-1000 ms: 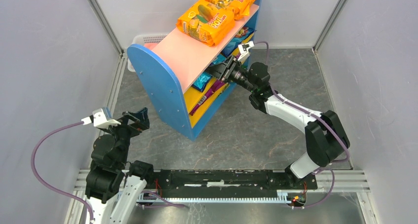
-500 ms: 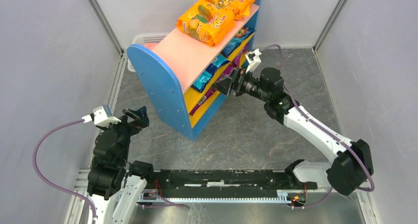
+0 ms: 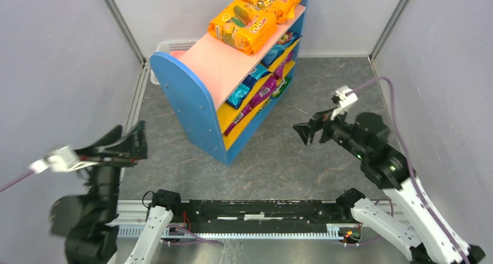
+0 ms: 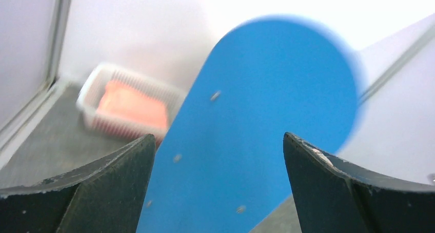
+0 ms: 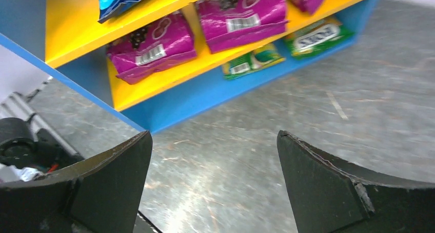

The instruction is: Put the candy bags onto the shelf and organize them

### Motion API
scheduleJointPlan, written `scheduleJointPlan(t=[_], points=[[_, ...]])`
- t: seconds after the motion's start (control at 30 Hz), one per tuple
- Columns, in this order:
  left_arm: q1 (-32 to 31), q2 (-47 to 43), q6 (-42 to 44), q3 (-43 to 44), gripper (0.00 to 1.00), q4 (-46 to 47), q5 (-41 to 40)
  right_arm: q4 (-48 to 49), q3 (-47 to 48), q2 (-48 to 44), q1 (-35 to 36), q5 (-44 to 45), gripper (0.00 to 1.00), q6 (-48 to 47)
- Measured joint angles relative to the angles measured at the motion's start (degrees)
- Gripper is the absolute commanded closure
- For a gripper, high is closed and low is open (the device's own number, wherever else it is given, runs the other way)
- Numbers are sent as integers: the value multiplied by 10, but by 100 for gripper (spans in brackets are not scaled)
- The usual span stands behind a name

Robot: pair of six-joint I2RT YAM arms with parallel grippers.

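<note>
The shelf (image 3: pixel 192 95) stands at the back with blue side panels, a pink top and yellow boards. Two orange candy bags (image 3: pixel 241 25) lie on its top. Blue bags (image 3: pixel 250 84) fill the upper board; purple bags (image 3: pixel 261 95) and green ones (image 3: pixel 283 85) sit lower. In the right wrist view the purple bags (image 5: pixel 151 48) lie on a yellow board and green bags (image 5: pixel 251 61) on the blue bottom. My right gripper (image 3: pixel 307 130) (image 5: pixel 214 135) hangs open and empty over the floor, right of the shelf. My left gripper (image 3: pixel 138 143) (image 4: pixel 218 138) is open and empty, facing the blue side panel (image 4: pixel 267 125).
A white slatted basket (image 3: pixel 174 45) (image 4: pixel 92 97) sits behind the shelf's left end, with an orange bag (image 4: pixel 131 104) inside it. Grey walls close in the left, right and back. The arms' base rail (image 3: pixel 261 209) runs along the near edge.
My right gripper opened, drew back from the shelf's upper board and swung right and nearer, leaving the bags there. My left arm swung left and higher.
</note>
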Motion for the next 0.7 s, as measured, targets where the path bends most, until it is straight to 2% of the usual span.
scheduleJointPlan(t=[0.13, 0.27, 0.4, 0.47, 0.53, 0.7], points=[[0, 66, 21, 161, 0, 40, 45, -112, 72, -67, 0, 62, 2, -51], [-1, 137, 41, 275, 0, 82, 111, -193, 232, -85, 0, 106, 2, -88], [-8, 176, 49, 320, 0, 97, 155, -218, 404, -85, 0, 128, 2, -116], [-14, 190, 51, 337, 0, 98, 169, -220, 456, -88, 0, 133, 2, -126], [-18, 197, 55, 348, 0, 99, 179, -216, 481, -99, 0, 140, 2, -136], [-19, 197, 55, 359, 0, 102, 195, -211, 469, -128, 0, 147, 2, -159]])
